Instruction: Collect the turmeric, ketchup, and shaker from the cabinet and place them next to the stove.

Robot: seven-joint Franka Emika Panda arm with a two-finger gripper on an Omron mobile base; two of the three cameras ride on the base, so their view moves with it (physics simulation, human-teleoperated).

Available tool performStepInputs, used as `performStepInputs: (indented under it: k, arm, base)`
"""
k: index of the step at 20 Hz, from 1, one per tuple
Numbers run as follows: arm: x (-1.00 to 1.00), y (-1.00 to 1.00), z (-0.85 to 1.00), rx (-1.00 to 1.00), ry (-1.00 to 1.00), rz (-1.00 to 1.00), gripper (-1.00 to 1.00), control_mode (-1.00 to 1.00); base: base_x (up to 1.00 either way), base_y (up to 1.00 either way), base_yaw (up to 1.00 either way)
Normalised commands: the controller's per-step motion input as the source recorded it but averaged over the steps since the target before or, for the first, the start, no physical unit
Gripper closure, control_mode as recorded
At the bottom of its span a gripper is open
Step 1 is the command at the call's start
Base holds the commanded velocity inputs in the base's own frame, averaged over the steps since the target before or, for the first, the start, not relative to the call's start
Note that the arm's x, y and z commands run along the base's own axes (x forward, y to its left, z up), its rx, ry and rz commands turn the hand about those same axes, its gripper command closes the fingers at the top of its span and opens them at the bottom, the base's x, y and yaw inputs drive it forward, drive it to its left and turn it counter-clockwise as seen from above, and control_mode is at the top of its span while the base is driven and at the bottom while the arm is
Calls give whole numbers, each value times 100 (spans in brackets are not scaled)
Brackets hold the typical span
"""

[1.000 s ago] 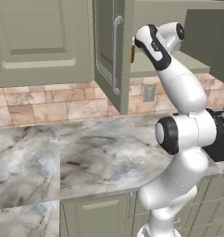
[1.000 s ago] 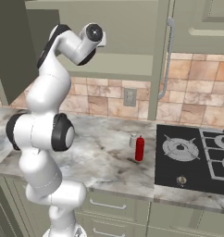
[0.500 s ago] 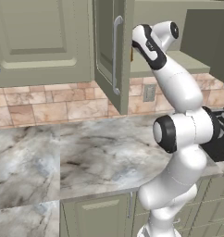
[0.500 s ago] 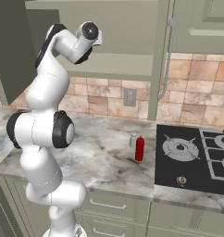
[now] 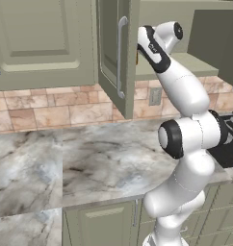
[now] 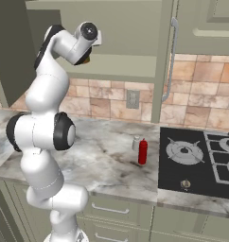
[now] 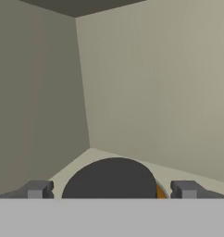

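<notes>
In the hand view my gripper is open inside the cabinet. One dark fingertip stands on each side of the turmeric, seen from above as a round dark lid with an orange sliver at its right edge. The pads look clear of it. In the right base view the turmeric peeks out orange-brown under my hand on the cabinet floor. The red ketchup and the pale grey shaker stand together on the counter just left of the stove.
The open sage-green cabinet door with its silver bar handle hangs just left of my hand. The cabinet's back and side walls are close ahead. The marble counter stretches below, with a wall outlet on the tiled backsplash.
My hand has edged a little farther into the cabinet toward the turmeric. The jaws have stayed open. The ketchup and shaker have not moved.
</notes>
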Motion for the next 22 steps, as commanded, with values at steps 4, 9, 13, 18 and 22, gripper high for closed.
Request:
performStepInputs:
  k: [4, 9, 13, 18, 22]
  arm:
    - [3, 10, -16, 0, 0, 0, 100, -100]
    - [3, 2, -14, 0, 0, 0, 100, -100]
    - [4, 0, -11, 0, 0, 0, 100, -100]
    - [0, 0, -2, 0, 0, 0, 100, -100]
    - [0, 0, 0, 0, 0, 0, 100, -100]
  base:
    - [0, 0, 0]
    - [0, 0, 0]
    - [0, 0, 0]
    - [0, 0, 0]
    - [0, 0, 0]
